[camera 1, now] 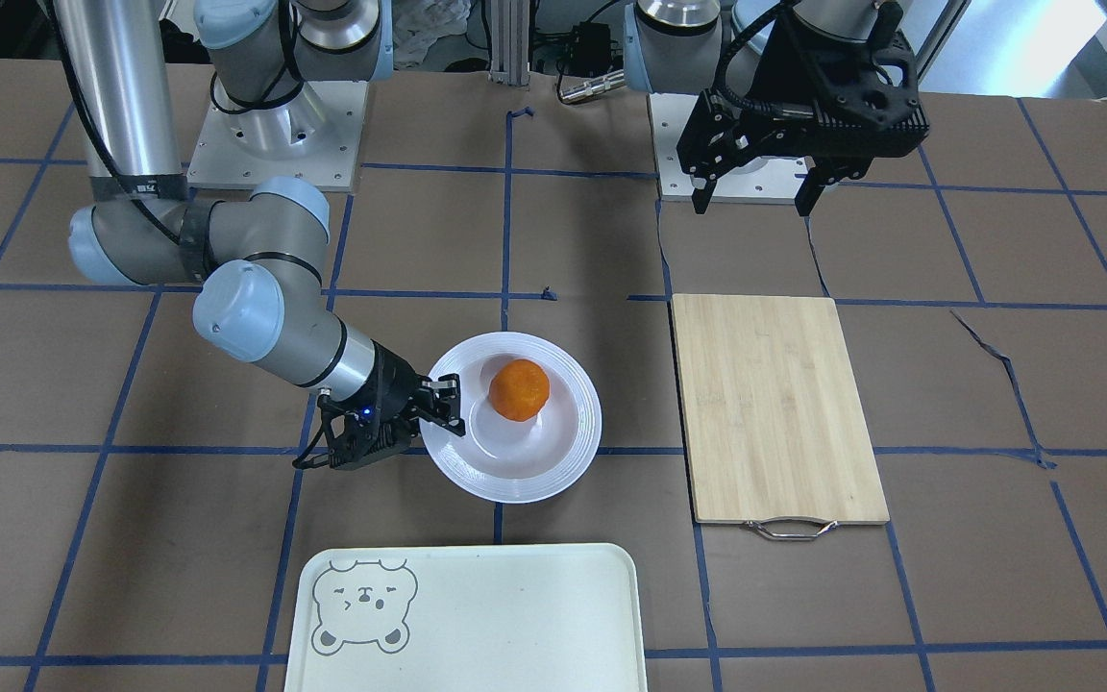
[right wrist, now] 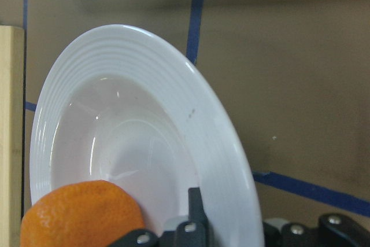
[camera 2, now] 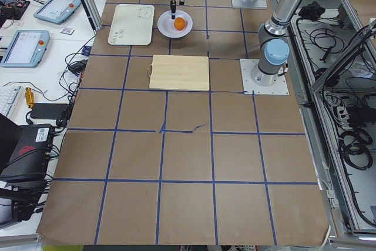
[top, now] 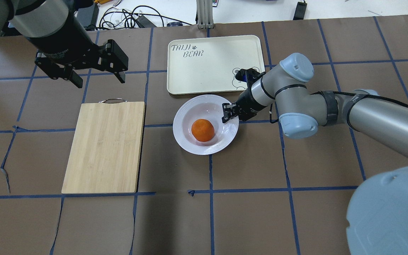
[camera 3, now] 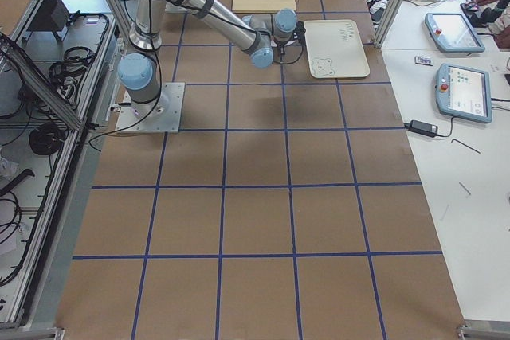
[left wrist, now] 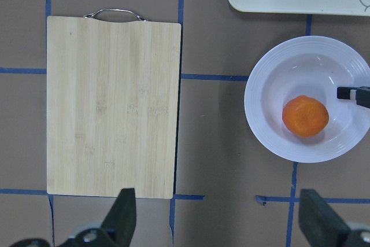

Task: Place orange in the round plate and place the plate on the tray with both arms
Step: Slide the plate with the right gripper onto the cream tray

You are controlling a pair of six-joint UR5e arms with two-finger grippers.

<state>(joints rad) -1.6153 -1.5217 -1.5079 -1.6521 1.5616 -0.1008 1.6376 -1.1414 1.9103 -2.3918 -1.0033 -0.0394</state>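
Observation:
The orange [camera 1: 519, 389] [top: 203, 130] lies in the well of the round plate [camera 1: 515, 485] [top: 190, 145], which sits mid-table just short of the tray [camera 1: 515, 615] [top: 211, 71]. My right gripper [camera 1: 448, 406] [top: 225, 113] is at the plate's edge, its fingers closed over the rim. In the right wrist view one finger [right wrist: 196, 215] rests inside the rim [right wrist: 144, 56] beside the orange [right wrist: 81, 215]. My left gripper [camera 1: 755, 197] [top: 99, 81] hangs open and empty, high above the table near its base. The left wrist view looks down on the plate [left wrist: 260, 120] and orange [left wrist: 305, 116].
A bamboo cutting board [camera 1: 774, 404] [top: 105, 145] with a metal handle lies bare beside the plate, on the left arm's side. The tray holds nothing. Brown paper with blue tape lines covers the table. A person's hand and tablets show beyond the tray in the exterior right view.

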